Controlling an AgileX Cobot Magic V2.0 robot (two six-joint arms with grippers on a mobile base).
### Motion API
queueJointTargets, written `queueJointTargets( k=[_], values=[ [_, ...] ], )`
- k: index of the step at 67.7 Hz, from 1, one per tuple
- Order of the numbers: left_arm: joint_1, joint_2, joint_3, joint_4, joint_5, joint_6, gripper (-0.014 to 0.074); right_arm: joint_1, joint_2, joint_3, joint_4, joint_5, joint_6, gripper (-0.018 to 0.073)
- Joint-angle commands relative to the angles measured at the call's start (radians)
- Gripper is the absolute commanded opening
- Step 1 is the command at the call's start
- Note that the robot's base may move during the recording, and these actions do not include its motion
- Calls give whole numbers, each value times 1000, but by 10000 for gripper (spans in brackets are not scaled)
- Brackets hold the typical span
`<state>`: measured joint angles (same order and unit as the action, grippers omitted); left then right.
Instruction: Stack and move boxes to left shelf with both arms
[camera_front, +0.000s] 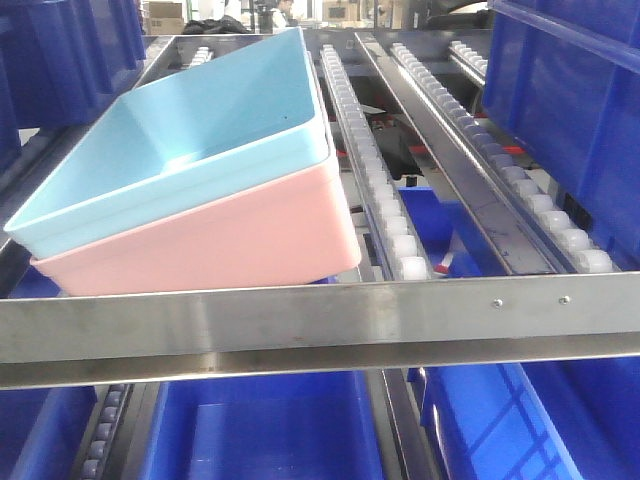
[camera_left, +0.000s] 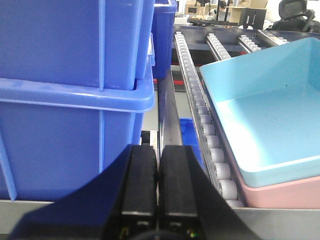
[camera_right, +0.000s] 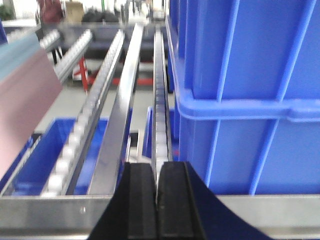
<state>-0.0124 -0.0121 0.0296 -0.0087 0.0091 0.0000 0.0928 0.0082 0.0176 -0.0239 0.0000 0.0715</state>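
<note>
The light blue box (camera_front: 190, 140) sits nested inside the pink box (camera_front: 230, 245). The stack rests tilted on the sloped steel shelf, behind its front bar (camera_front: 320, 325) and left of a row of white rollers (camera_front: 375, 180). The stack also shows in the left wrist view, blue (camera_left: 265, 110) over pink (camera_left: 285, 192), and its pink side (camera_right: 22, 115) shows at the left edge of the right wrist view. My left gripper (camera_left: 159, 165) is shut and empty, left of the stack. My right gripper (camera_right: 156, 172) is shut and empty, right of the stack. Neither touches the boxes.
Big dark blue crates stand stacked left of the stack (camera_left: 70, 100) and on the right lane (camera_right: 240, 90). More dark blue crates (camera_front: 260, 430) sit below the shelf. Further roller rails (camera_front: 500, 160) run along the right.
</note>
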Motion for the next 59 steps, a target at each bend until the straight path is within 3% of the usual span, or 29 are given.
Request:
queueJointTargets(
  k=[1,59],
  values=[
    [-1,-14,31,1,-90,-14,-3,-5,-44,-5,-3,-112,-9,36],
    [-1,-14,31,1,-90,-14,-3,-5,-38,-7,-3,-121,-8,36]
  ],
)
